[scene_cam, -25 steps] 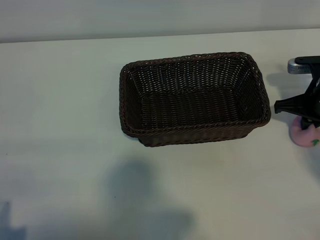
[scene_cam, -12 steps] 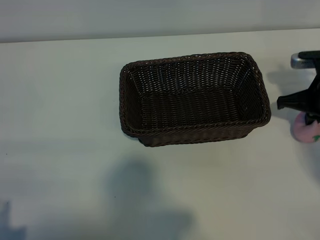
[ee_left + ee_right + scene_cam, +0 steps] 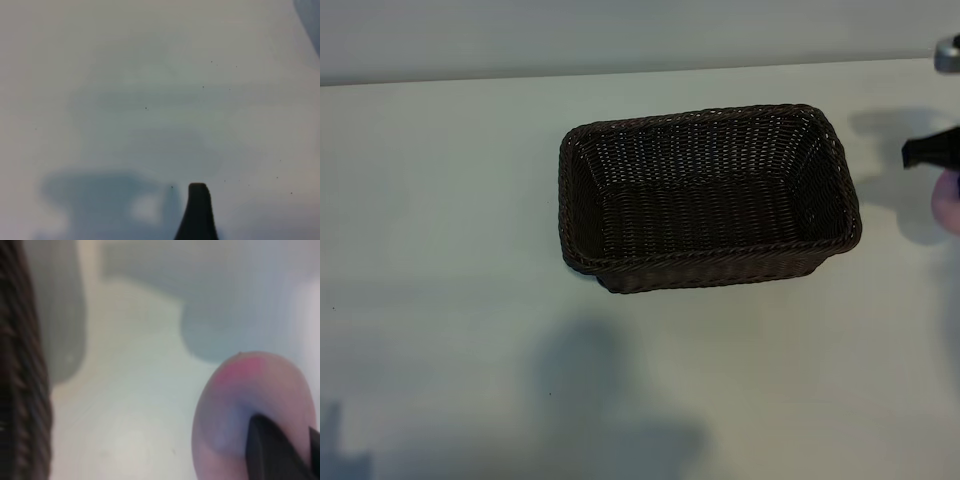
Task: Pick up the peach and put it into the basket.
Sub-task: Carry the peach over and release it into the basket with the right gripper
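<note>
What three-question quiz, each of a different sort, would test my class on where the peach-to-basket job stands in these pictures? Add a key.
1. True or false: the peach already lies inside the basket.
2. Multiple choice: the right gripper is A) open over the basket, B) shut on the peach, C) resting on the table.
3. Short answer: in the exterior view, on which side of the basket is the peach?

Key
1. False: the basket holds nothing, and the peach is in the gripper beside it.
2. B.
3. To its right, at the picture's edge, clear of the rim.
</note>
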Controlling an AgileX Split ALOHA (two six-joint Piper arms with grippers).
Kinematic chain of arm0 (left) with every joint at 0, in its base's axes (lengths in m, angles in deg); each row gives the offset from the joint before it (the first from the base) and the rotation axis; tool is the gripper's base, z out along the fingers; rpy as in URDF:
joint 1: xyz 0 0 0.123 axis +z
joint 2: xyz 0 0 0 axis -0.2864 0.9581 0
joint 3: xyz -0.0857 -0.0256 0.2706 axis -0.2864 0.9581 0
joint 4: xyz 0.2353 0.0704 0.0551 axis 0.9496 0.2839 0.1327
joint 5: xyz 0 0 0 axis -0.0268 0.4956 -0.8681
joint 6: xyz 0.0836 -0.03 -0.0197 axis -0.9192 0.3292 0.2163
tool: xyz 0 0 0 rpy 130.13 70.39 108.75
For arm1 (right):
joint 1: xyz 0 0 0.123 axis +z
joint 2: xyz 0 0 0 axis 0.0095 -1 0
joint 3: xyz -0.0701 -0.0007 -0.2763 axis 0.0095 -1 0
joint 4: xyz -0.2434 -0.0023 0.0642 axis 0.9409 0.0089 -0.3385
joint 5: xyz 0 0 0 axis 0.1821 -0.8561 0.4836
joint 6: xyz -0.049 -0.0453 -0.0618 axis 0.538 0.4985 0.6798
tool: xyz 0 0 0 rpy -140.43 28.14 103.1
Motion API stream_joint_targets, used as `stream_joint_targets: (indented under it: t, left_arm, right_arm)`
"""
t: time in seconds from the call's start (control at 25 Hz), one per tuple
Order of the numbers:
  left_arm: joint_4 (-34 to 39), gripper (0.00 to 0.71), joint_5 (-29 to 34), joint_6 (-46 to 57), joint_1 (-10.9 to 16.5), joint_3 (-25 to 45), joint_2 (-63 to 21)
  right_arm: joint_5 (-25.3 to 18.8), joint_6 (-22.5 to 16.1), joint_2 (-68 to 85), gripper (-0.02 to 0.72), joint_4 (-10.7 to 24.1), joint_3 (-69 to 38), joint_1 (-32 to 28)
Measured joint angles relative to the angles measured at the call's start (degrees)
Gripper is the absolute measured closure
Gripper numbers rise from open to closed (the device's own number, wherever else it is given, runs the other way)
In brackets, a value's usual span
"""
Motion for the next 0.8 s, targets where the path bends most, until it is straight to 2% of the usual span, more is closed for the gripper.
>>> stream_joint_targets:
  t: [0.24, 0.44, 0.64, 0.8]
  left_arm:
    - [0.0, 0.118, 0.0, 0.0, 0.0, 0.0, 0.0]
    - [0.0, 0.118, 0.0, 0.0, 0.0, 0.0, 0.0]
    - [0.0, 0.118, 0.0, 0.0, 0.0, 0.0, 0.0]
    - [0.0, 0.118, 0.0, 0.0, 0.0, 0.0, 0.0]
  right_arm:
    - [-2.51, 4.0, 0.06, 0.662, -4.95, 4.67, 0.0]
    - [-4.03, 6.38, 0.06, 0.662, -6.67, 7.02, 0.0]
    - [-5.86, 9.15, 0.06, 0.662, -10.78, 10.45, 0.13]
    - [-7.12, 10.17, 0.06, 0.662, -11.66, 12.64, 2.29]
